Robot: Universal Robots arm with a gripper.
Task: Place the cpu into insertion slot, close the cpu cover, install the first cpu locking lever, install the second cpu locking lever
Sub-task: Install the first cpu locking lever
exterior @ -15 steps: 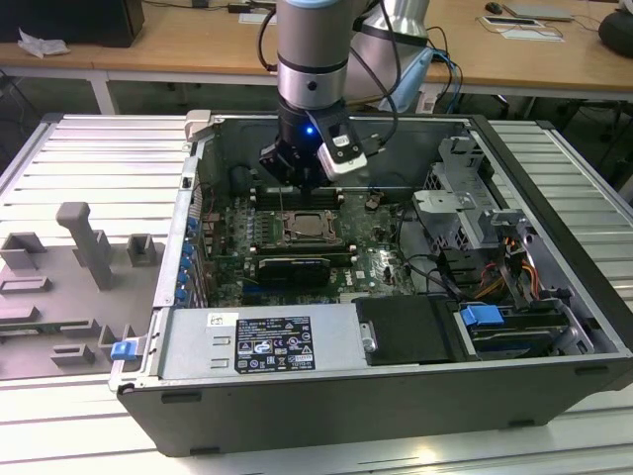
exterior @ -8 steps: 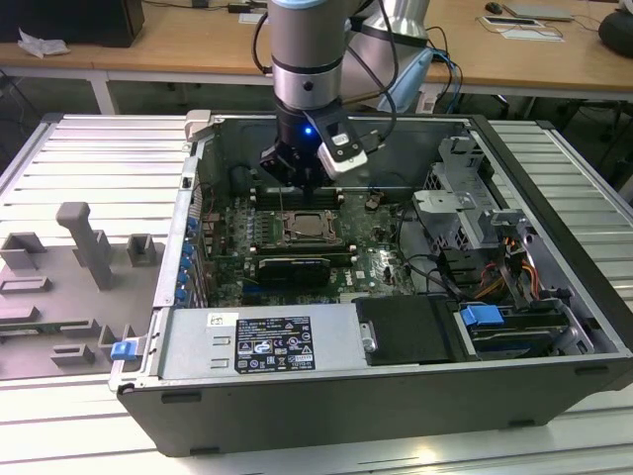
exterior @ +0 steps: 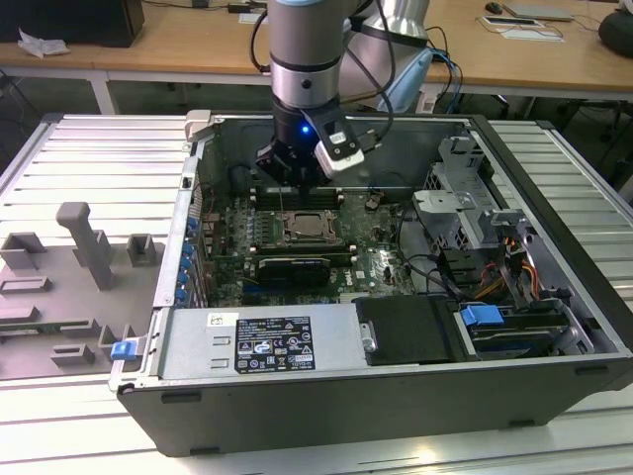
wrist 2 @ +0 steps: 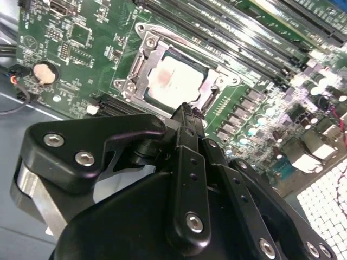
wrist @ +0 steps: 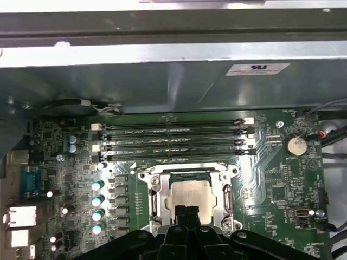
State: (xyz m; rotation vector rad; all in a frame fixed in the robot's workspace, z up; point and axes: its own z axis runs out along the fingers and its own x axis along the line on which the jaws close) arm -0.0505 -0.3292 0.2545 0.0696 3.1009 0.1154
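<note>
Nothing here reads plainly to me: the print on the label [exterior: 259, 343] on the power supply [exterior: 188, 348] and on the white sticker [wrist: 257, 69] on the case wall [wrist: 162, 86] is too fine.

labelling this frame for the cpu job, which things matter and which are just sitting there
Job:
cpu
cpu cover, lying flat around it
gripper, at the cover's edge

Just there:
memory slots
coin battery
power supply
grey blocks outside the case

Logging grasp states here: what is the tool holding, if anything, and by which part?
Nothing is held. The tool is shut and empty, close over the cpu, which lies in the insertion slot.
</note>
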